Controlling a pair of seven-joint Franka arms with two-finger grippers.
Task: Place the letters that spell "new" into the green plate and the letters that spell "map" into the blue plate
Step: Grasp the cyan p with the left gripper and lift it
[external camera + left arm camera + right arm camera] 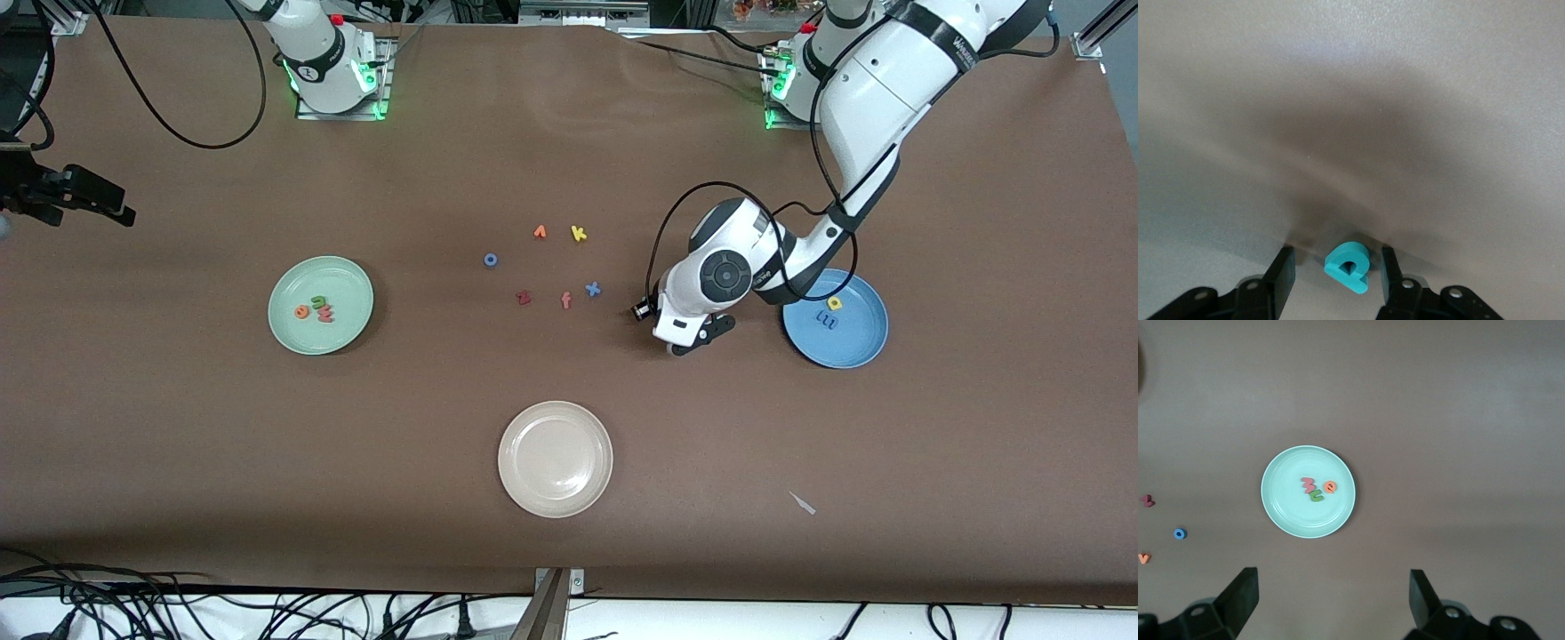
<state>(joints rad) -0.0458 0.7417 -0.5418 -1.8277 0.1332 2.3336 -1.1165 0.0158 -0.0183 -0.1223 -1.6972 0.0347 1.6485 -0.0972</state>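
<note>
Nearest the front camera sits a round cream-white plate [555, 459] with nothing in it. Farther back, toward the right arm's end of the table, the green plate [321, 305] holds three foam letters clustered near its middle: an orange "e" [303, 312], a green "n" [316, 304] and a pinkish-red "w" [326, 313]. Toward the left arm's end, the blue plate [836, 318] holds a yellow "a" [834, 303] and a blue "m" [828, 321], close together but apart.

Between the two coloured plates, loose letters lie on the brown table [222, 444]: a blue "o" [490, 260], an orange letter [540, 232] that I cannot read for certain, a yellow "k" [579, 234], a dark red "z" [524, 298], a salmon "f" [565, 300] and a blue "x" [592, 289].

Low at the table just beside the blue plate is the left gripper [1337, 275]. Its fingers [1280, 273] stand either side of the teal "p" [1347, 268], with a gap showing on each side, so they are apart and not clamped on it. The "p" lies on the table.

High over the table, the right gripper [1335, 600] waits with its fingers wide apart and nothing between them.

Part of a printed word shows on the left arm's upper link, too cut off to read.
</note>
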